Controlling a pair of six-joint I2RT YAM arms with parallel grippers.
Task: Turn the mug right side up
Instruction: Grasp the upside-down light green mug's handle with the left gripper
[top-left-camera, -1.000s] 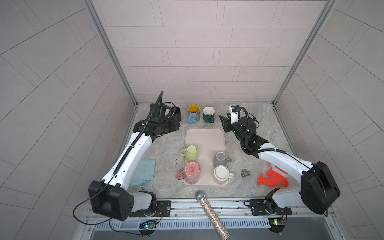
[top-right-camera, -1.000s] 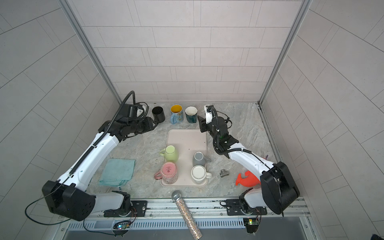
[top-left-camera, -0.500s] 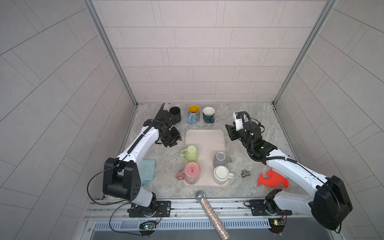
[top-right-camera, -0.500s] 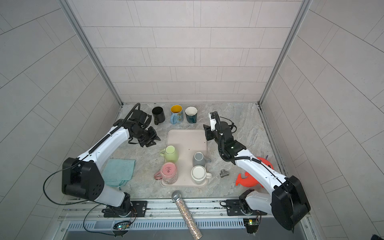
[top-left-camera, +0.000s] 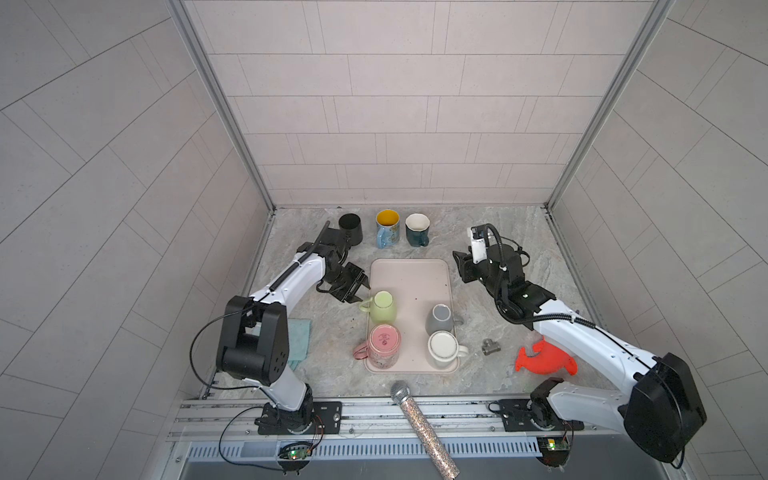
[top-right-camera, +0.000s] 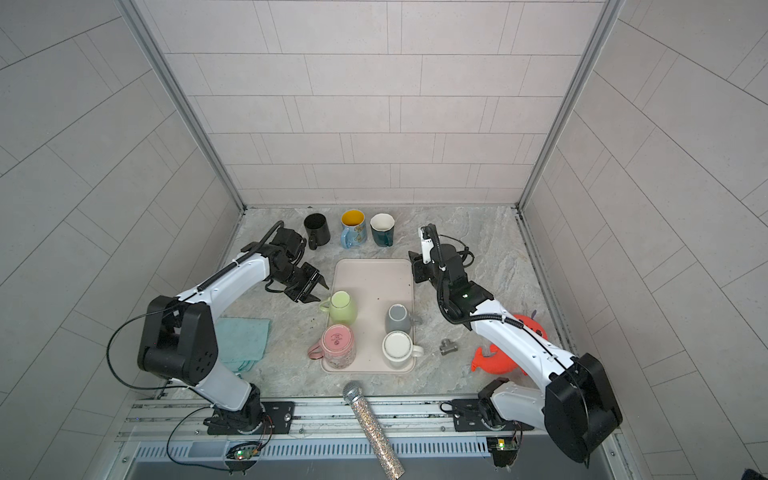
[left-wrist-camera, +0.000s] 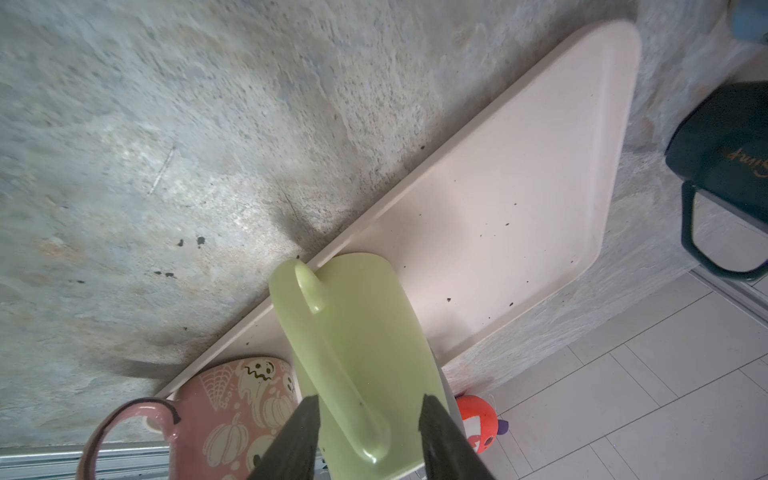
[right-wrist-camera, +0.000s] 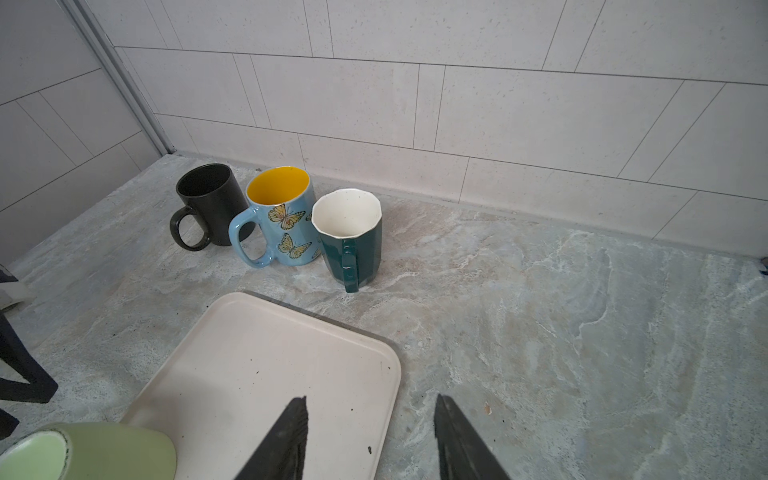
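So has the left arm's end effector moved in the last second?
Yes. The left end effector came forward, away from the black mug at the back, to the handle of the green mug on the tray.

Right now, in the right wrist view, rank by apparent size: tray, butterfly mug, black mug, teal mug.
1. tray
2. butterfly mug
3. teal mug and black mug: too alike to rank; teal is nearer the camera.

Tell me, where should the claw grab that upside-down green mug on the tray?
By its handle, from the left. The green mug stands base-up at the tray's left edge, handle sticking out toward the left claw, whose open fingers straddle it in the left wrist view. The body looks too wide for an easy pinch.
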